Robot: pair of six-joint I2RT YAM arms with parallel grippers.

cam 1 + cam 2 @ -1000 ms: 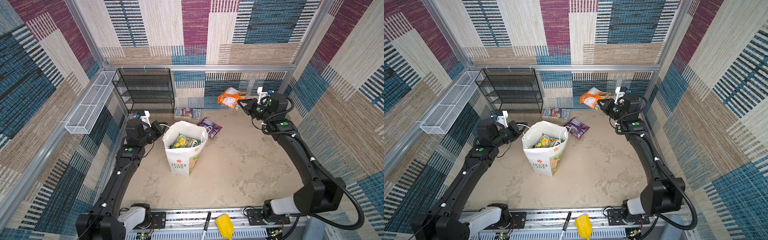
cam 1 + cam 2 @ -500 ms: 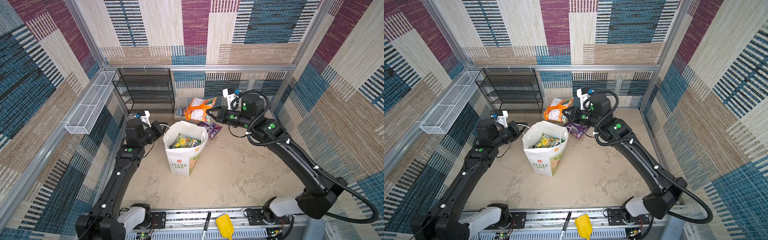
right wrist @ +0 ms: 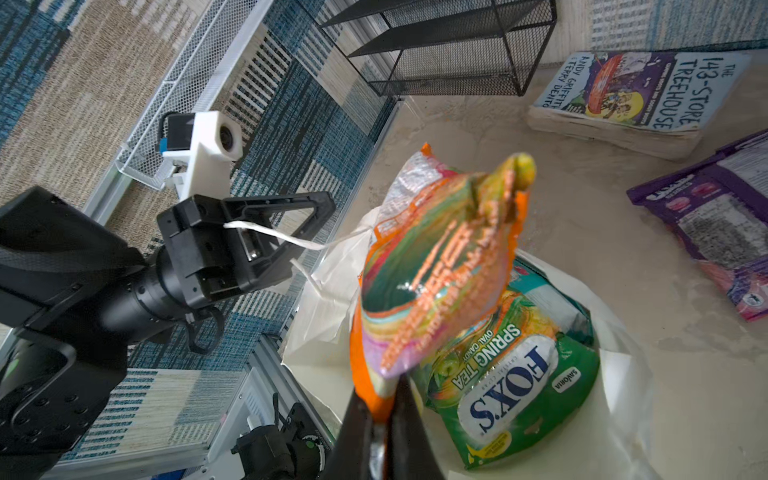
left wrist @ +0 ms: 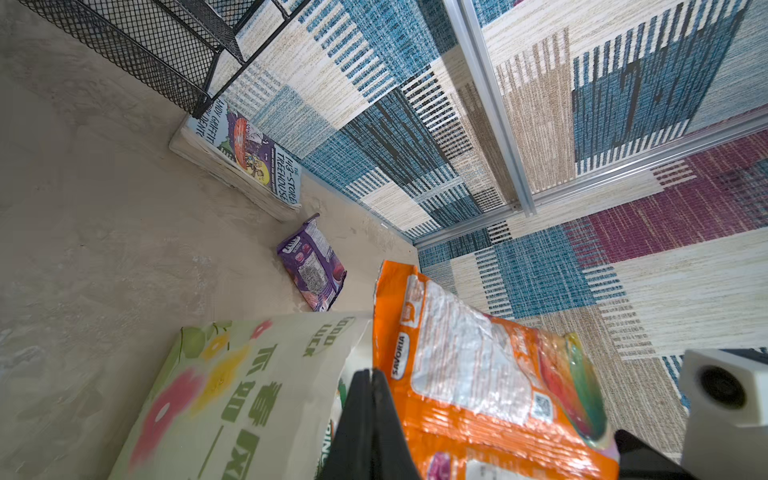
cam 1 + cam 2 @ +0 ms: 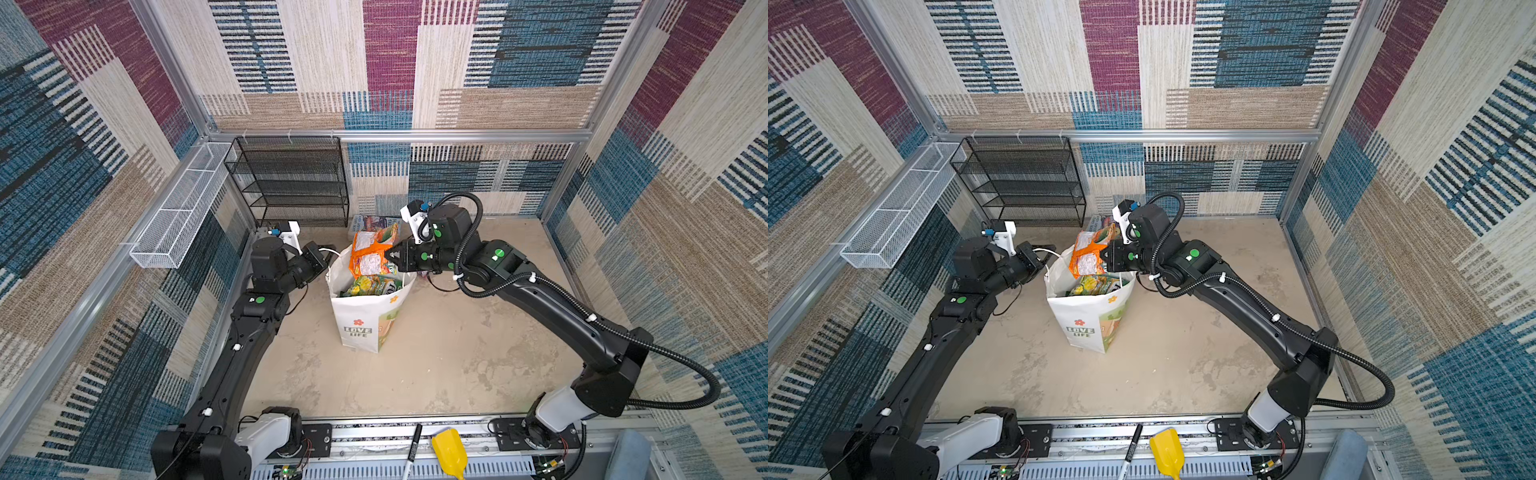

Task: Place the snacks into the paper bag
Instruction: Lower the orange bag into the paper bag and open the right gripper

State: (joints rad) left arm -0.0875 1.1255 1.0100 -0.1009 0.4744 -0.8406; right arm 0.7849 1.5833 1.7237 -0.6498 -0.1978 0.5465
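- Only the wrist views show the purple packet [image 4: 311, 266] clearly, flat on the surface [image 4: 104, 232] near the book [image 4: 245, 153].
- Right claw [image 5: 388, 255] pinches the crinkled orange packet [image 5: 368, 257] over the paper bag [image 5: 365, 324]'s open mouth, above a green FOX'S packet [image 3: 511, 382] inside.
- Left claw [image 5: 328, 250] is clamped on the bag's white cord handle [image 3: 274, 236].

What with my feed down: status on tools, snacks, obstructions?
Left tool shut on bag handle. Right tool shut on orange packet over paper bag mouth. Purple packet outside, near book. Nothing blocking.
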